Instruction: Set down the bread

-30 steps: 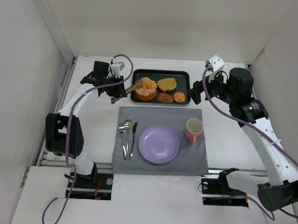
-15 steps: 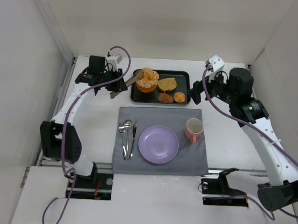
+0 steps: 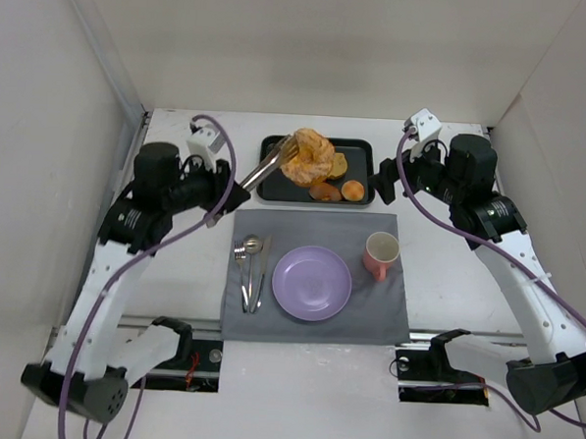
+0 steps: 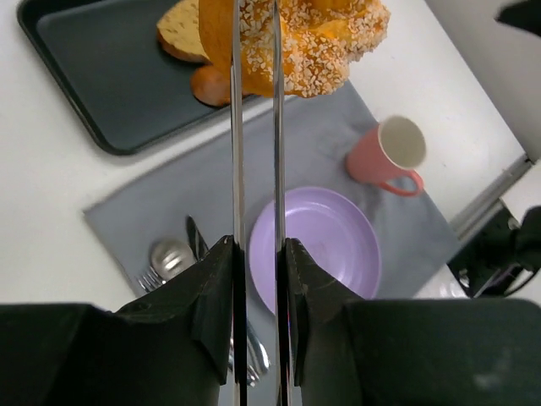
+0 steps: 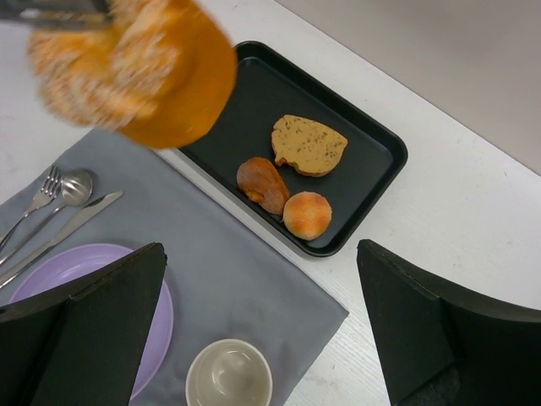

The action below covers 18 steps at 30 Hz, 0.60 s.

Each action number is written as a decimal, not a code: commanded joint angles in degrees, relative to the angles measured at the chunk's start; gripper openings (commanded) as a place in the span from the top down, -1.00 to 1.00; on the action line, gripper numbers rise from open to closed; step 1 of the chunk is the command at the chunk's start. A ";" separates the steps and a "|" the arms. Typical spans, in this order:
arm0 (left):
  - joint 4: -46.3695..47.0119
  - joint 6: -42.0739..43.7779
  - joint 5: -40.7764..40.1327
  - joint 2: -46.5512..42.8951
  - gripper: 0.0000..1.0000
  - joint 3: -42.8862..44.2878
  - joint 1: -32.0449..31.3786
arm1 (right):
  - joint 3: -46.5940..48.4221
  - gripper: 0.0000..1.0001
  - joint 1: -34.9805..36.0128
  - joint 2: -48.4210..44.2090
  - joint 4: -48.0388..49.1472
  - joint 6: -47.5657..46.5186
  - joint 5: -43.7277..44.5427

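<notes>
The left gripper point(image 4: 256, 254) clenches metal tongs point(image 4: 236, 127), whose tips pinch the bread point(image 4: 325, 38) aloft by the tray point(image 4: 110, 76), twelve o'clock from the purple plate point(image 4: 325, 245). It seems light, soft and crumbly, so squeeze its rim gently. The right gripper point(image 3: 385, 181) gapes.

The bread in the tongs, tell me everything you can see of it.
The bread is a round, lobed, orange-golden pastry. Its top is pale and crusted with small grains like sesame, and its underside is smooth and darker orange. It hangs tilted in the air, roughly above the left part of the black tray, pinched between the two metal blades of the tongs that the left gripper clamps. Nothing else touches it. The right wrist view shows it blurred.
</notes>
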 commanded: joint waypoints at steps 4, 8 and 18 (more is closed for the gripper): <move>-5.39 -5.35 0.19 -13.75 0.98 -9.26 -0.81 | 0.22 -1.00 -0.04 -0.83 3.72 -0.54 1.78; -9.79 -5.88 0.80 -17.97 0.98 -12.00 -1.42 | 0.22 -1.00 -0.04 -0.83 4.25 -0.54 2.31; -10.32 -9.13 2.56 -21.06 0.98 -20.79 -3.01 | 0.22 -1.00 -0.04 -0.30 4.25 -0.54 3.37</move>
